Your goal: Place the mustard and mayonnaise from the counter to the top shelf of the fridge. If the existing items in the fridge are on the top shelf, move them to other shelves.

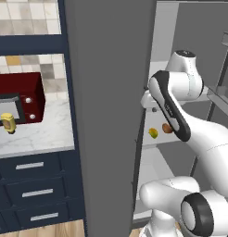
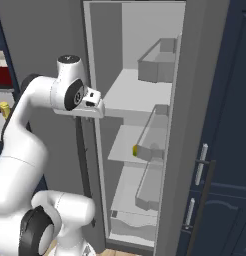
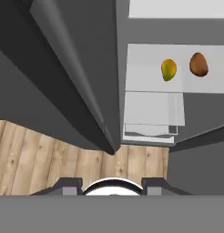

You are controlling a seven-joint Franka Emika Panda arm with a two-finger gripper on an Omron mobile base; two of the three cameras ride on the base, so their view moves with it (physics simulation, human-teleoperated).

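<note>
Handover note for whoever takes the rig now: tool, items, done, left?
Tool: open, holding nothing seen.
Fridge door is open.
Yellow-green lump and orange-brown lump sit side by side on a lower shelf, not the top shelf.
Mustard stands on the counter by the red microwave. Mayonnaise: can't locate.
Left: move both condiments to the top shelf.

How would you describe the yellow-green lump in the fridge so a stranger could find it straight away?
Look inside the open grey fridge, at its middle shelf. Two small rounded lumps sit there side by side. The yellow-green lump is the one nearer the door; its neighbour, the orange-brown lump, is darker.
</note>
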